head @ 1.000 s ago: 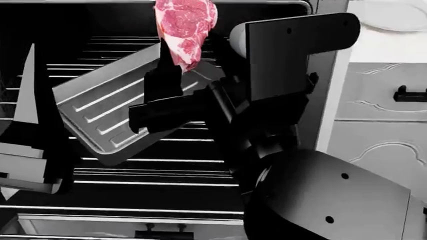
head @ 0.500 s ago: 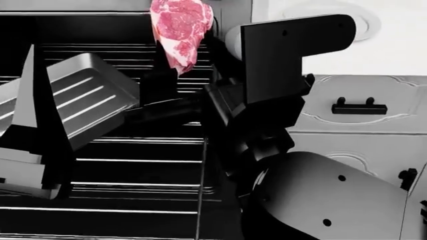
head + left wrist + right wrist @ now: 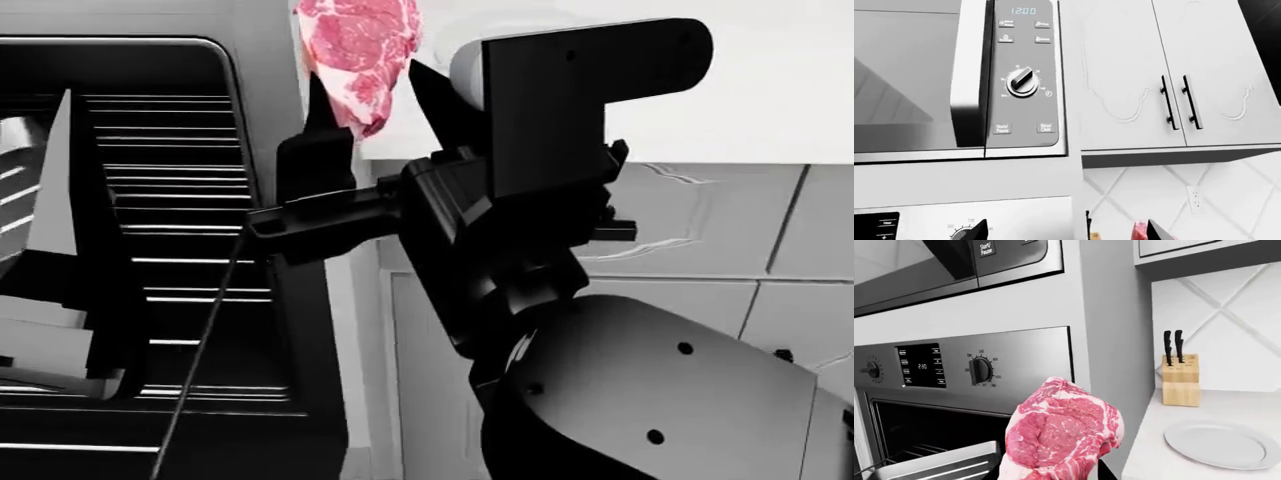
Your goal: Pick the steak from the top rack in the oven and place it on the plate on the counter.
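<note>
The steak point(image 3: 358, 55), pink-red with white marbling, stands upright in the air in front of the cabinets, just right of the oven point(image 3: 160, 250). My right gripper point(image 3: 374, 105) points upward and is shut on the steak's lower end. In the right wrist view the steak point(image 3: 1061, 435) fills the foreground above that gripper point(image 3: 1054, 475). The white plate point(image 3: 1224, 444) lies bare on the counter point(image 3: 1154, 460), to the right of the steak. My left gripper point(image 3: 1066, 236) is open with nothing between its fingers, and it faces the microwave and wall cabinets.
A grey ridged baking tray point(image 3: 941, 465) sits on the oven's wire racks. A wooden knife block point(image 3: 1181, 380) stands against the tiled wall behind the plate. A microwave point(image 3: 1021, 75) hangs above the oven. Grey panelled cabinet fronts point(image 3: 721, 260) run below the counter.
The head view has swung right: the oven slid to the left and the counter and cabinets came in. The right gripper still holds the steak, now outside the oven.
</note>
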### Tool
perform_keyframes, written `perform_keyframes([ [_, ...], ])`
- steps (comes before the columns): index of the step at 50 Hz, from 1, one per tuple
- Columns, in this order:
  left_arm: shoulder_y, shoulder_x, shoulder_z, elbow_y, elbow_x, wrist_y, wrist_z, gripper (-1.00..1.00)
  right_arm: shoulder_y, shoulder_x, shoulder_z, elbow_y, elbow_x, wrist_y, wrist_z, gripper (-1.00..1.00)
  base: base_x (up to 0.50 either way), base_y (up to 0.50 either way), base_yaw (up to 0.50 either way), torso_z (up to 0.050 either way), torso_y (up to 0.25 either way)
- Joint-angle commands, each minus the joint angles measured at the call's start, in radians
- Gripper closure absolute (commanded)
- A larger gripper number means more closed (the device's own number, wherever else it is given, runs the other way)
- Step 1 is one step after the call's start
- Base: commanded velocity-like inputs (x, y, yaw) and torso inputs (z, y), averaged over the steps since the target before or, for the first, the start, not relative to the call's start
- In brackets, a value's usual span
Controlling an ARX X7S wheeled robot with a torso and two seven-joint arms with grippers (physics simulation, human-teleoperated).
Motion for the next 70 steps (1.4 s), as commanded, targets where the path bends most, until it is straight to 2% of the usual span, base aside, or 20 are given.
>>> perform_keyframes([
  [1, -0.004, -0.007, 0.013, 0.0, -0.003, 0.006, -0.013, -1.0, 0.008, 0.001, 0.014, -0.005, -0.016, 0.004, -0.005, 1.0, 0.0, -0.5, 0.0, 0.0, 0.0],
  [58, -0.031, -0.048, 0.043, -0.002, -0.041, 0.038, -0.063, -1.0, 0.0, -0.004, 0.007, -0.025, -0.028, 0.0, 0.0, 1.0, 0.0, -0.5, 0.0, 0.0, 0.0],
  [70, -0.034, -0.055, 0.053, -0.006, -0.045, 0.048, -0.069, -1.0, 0.006, -0.006, 0.01, -0.026, -0.033, -0.002, 0.007, 1.0, 0.12, -0.08, 0.0, 0.0, 0.0],
])
